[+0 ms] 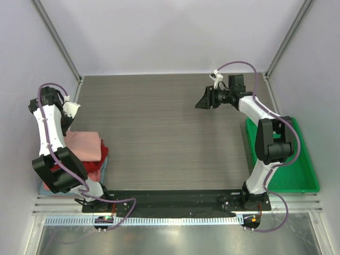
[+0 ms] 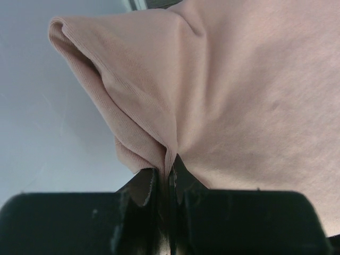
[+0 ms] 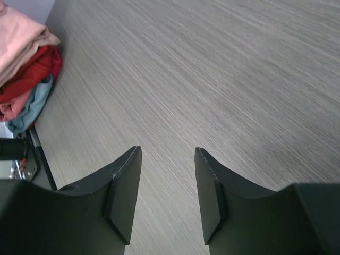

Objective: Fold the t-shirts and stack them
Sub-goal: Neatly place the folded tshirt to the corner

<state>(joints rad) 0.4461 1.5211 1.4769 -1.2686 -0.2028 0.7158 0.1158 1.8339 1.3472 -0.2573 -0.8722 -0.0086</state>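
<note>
Item 1. Dusty-pink cotton t-shirt (image 1: 85, 144): folded, lying on top of the pile at the left edge of the grey wood-grain table (image 1: 159, 133). One doubled fold of it was pinched and raised in the left wrist view.

Item 2. Pile beneath, top to bottom: dark red t-shirt (image 3: 29, 71), salmon-pink t-shirt (image 3: 9, 110), light-blue t-shirt (image 3: 33, 105), all folded, edges roughly aligned.

Item 3. Left gripper (image 2: 163, 180): jaws together, clamped on the fold of the dusty-pink cotton t-shirt and directly above the pile.

Item 4. Right gripper (image 3: 167, 151): jaws apart, nothing between them, hovering over bare table at the far right, pointed toward the pile.

Item 5. Green plastic tray (image 1: 297, 170): right edge, beside the right arm's base; no garment visible in it.

Governing relation: the pile lay straight under the left arm and well apart from the right, clear across the table. Any release or tidying therefore appeared to belong to the left arm. The top shirt's long axis could not be read, the arm covering part of it.
</note>
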